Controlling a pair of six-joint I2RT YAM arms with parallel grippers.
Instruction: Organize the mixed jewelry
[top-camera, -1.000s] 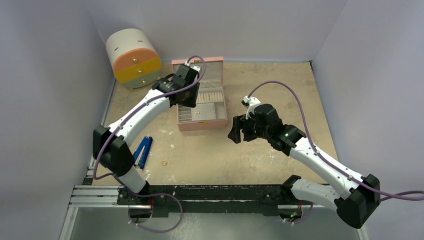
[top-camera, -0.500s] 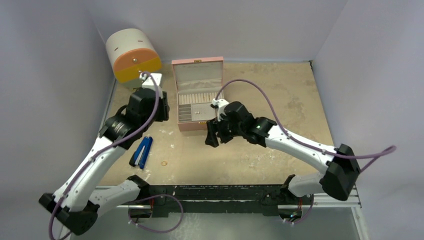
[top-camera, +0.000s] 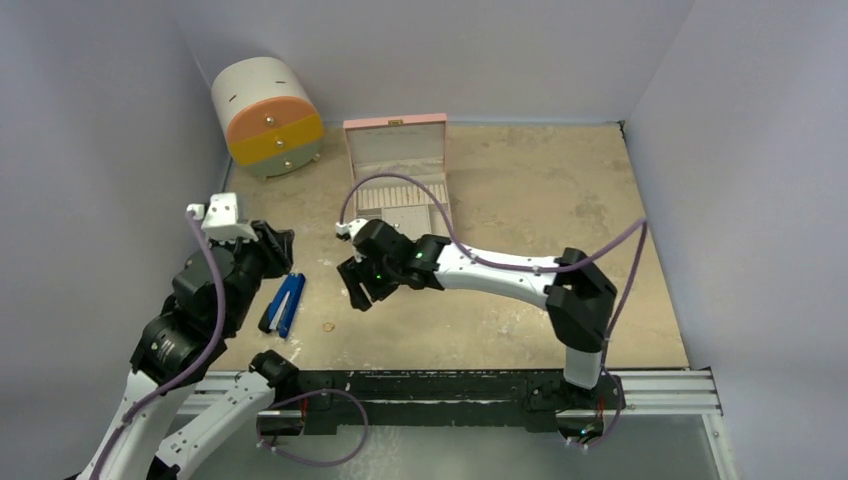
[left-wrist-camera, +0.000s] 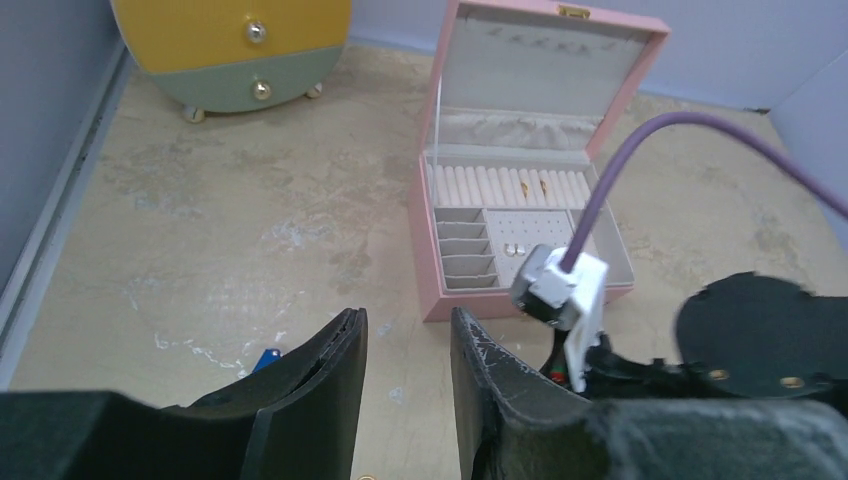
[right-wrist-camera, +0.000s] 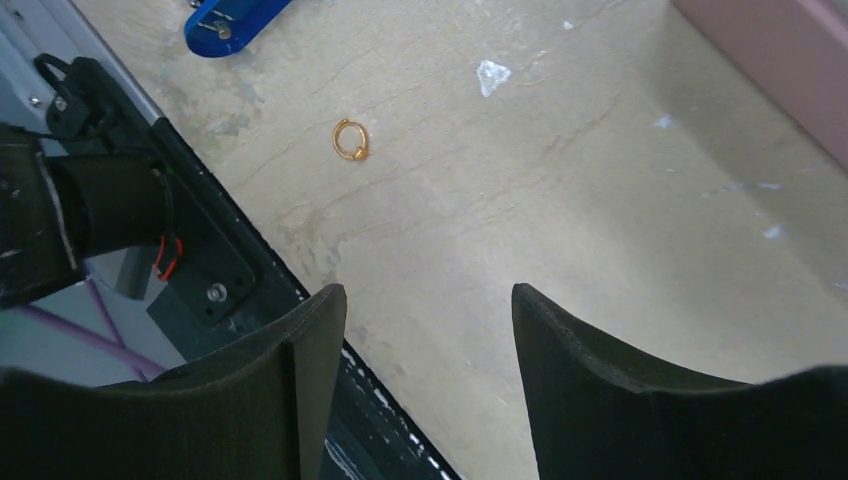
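A small gold ring (top-camera: 328, 326) lies on the table near the front edge; it also shows in the right wrist view (right-wrist-camera: 350, 140). My right gripper (top-camera: 358, 287) is open and empty, hovering just right of and above the ring (right-wrist-camera: 430, 300). My left gripper (top-camera: 277, 248) is open and empty, drawn back at the left (left-wrist-camera: 405, 340). The open pink box (left-wrist-camera: 520, 290) holds small gold pieces in its ring rolls (left-wrist-camera: 530, 183) and pale studs (left-wrist-camera: 515, 248) on its pad. The right arm hides part of the box in the top view.
A blue-handled tool (top-camera: 283, 303) lies left of the ring (right-wrist-camera: 235, 15). A round cabinet with orange and yellow drawers (top-camera: 268, 118) stands at the back left. The black rail (right-wrist-camera: 190, 250) runs along the near table edge. Walls close in the sides.
My left arm has pulled back from the pink box to the near left. My right arm has swung left from beside the box to in front of it, over the ring's area.
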